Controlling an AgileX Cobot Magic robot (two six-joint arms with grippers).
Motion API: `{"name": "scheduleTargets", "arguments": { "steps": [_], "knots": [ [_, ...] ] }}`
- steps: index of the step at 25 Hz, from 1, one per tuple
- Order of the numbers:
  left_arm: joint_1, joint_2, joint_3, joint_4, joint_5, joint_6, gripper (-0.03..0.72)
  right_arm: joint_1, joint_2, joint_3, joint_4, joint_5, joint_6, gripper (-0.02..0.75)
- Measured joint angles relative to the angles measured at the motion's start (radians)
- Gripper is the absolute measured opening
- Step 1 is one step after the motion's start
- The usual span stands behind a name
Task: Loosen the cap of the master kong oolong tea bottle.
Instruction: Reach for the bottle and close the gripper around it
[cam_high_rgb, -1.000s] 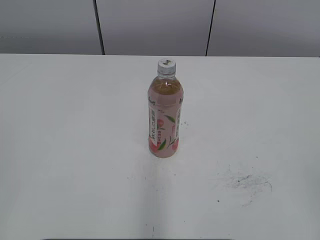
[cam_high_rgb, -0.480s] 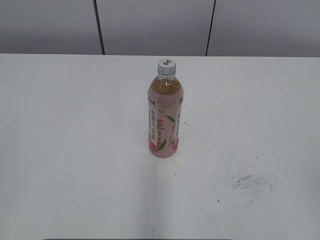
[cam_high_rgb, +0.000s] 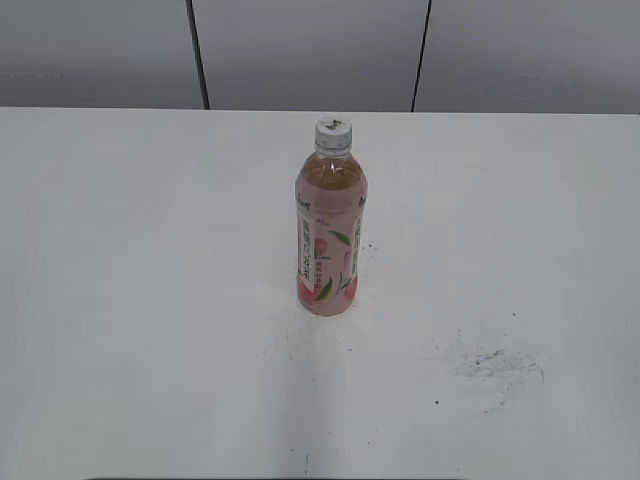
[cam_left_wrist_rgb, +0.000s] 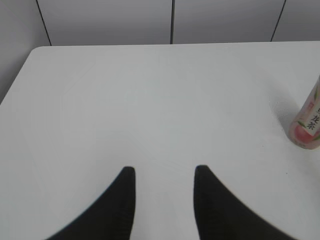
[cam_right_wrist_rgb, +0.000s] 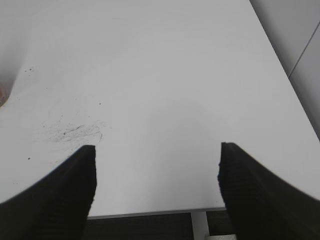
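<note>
Master kong oolong tea bottle (cam_high_rgb: 330, 230) upright, centre frame on white worktop (cam_high_rgb: 150, 300), amber tea nearly to neck. Pink label: peach, leaves, Chinese text, too small to read. Cap (cam_high_rgb: 333, 132) seated on top. Left pincer (cam_left_wrist_rgb: 162, 172) released, bottle cut off at right edge. Right pincer (cam_right_wrist_rgb: 157, 150) spread wide, nothing held.

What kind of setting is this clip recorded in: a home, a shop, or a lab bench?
Most likely a lab or test bench: a bare white table with dark scuff marks, plain grey wall panels behind, and only one tea bottle standing on it.
</note>
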Motion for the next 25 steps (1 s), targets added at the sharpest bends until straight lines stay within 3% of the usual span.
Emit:
{"name": "scheduleTargets", "arguments": {
  "steps": [9,17,22,25],
  "knots": [
    [0.0,0.0,-0.01,-0.004,-0.058,0.023,0.241,0.0,0.0,0.0,0.0,0.0,0.0,0.571],
    [0.0,0.113,0.032,-0.115,-0.604,0.11,0.309,0.0,0.0,0.0,0.0,0.0,0.0,0.571],
    [-0.006,0.347,0.131,-0.183,-0.882,0.127,0.352,0.0,0.0,0.0,0.0,0.0,0.0,0.571],
    [-0.055,0.52,0.175,-0.158,-1.035,0.13,0.354,0.0,0.0,0.0,0.0,0.0,0.0,0.571]
  ]
}}
